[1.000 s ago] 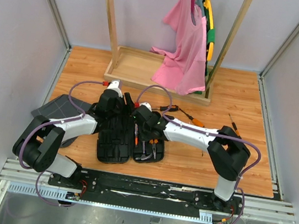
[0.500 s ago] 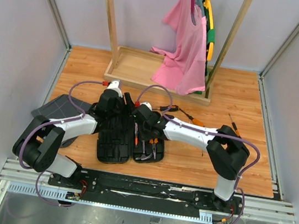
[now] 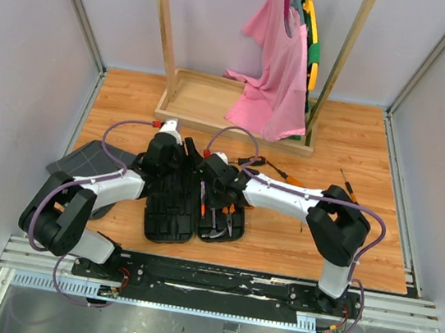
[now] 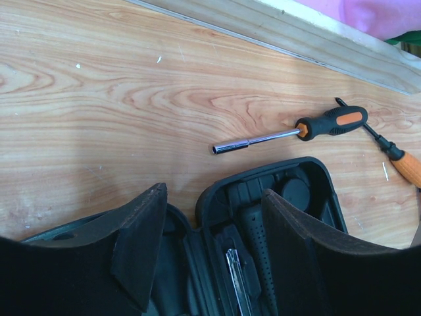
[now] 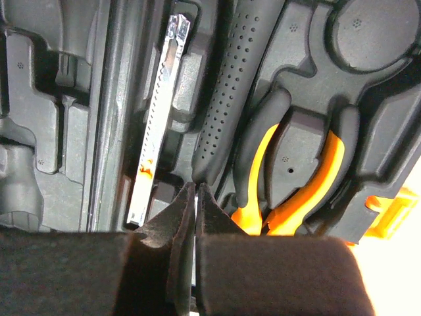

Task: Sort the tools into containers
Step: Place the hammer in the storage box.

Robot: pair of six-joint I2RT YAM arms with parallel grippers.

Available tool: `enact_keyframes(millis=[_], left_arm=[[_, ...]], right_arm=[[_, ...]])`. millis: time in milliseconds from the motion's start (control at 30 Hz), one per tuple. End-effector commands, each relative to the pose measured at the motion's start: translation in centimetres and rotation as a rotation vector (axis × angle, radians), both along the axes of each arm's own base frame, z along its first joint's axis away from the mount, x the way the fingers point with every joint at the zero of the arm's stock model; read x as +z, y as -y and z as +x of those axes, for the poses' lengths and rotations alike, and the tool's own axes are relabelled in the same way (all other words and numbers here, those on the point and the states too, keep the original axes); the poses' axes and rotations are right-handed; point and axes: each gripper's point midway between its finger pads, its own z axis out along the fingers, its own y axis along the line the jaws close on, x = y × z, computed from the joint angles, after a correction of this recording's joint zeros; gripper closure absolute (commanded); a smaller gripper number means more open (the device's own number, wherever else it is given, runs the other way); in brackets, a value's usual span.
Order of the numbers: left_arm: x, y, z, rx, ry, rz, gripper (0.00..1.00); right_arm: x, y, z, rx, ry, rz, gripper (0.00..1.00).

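Note:
The black tool case (image 3: 168,209) lies open near the front of the table. My left gripper (image 3: 190,160) (image 4: 212,192) is open over the case's far end (image 4: 263,191), holding nothing. My right gripper (image 3: 211,188) (image 5: 196,188) is shut and empty. Its tips sit just before the end of a dotted black handle (image 5: 227,105) lying in the moulded tray. Beside that handle are orange-handled pliers (image 5: 296,191) and a steel blade (image 5: 158,112). A screwdriver (image 4: 329,122) with a black-and-orange handle lies on the wood beyond the case. A second one with an orange handle (image 4: 404,166) lies further right.
A wooden clothes rack base (image 3: 215,103) with a pink shirt (image 3: 273,74) stands at the back. Dark grey grid fabric (image 3: 82,159) lies at the left. More screwdrivers (image 3: 289,177) (image 3: 348,187) lie on the wood to the right. An orange latch (image 5: 395,210) is on the case edge.
My right arm has hardly moved over the case. The left arm and the tools have not moved.

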Motion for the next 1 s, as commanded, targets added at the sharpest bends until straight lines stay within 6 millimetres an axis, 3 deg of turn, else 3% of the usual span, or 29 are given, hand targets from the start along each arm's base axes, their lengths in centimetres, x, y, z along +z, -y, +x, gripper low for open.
enact_keyframes(millis=[0, 267, 400, 500, 600, 833, 967], left_arm=[[1.2, 0.3, 0.8, 0.006, 0.031, 0.0, 0.37], [1.2, 0.3, 0.8, 0.004, 0.03, -0.001, 0.37], [1.2, 0.3, 0.8, 0.006, 0.03, 0.0, 0.37], [1.2, 0.3, 0.9, 0.006, 0.029, 0.0, 0.37], [1.1, 0.3, 0.8, 0.005, 0.026, 0.002, 0.37], [1.2, 0.3, 0.9, 0.009, 0.03, 0.002, 0.37], [1.3, 0.2, 0.8, 0.012, 0.032, 0.002, 0.37]], right_arm=[[-8.5, 6.4, -6.5, -0.008, -0.273, -0.274, 0.99], [-12.6, 8.7, -10.0, -0.002, -0.378, -0.377, 0.99], [-12.8, 9.1, -10.4, -0.008, -0.375, -0.371, 0.99], [-10.8, 8.4, -9.0, -0.013, -0.307, -0.332, 0.99], [-7.5, 6.5, -6.7, 0.007, -0.209, -0.247, 0.99], [1.3, 1.6, -1.1, 0.07, 0.043, -0.074, 0.81], [5.3, 0.4, 0.8, 0.064, 0.159, 0.021, 0.75]])
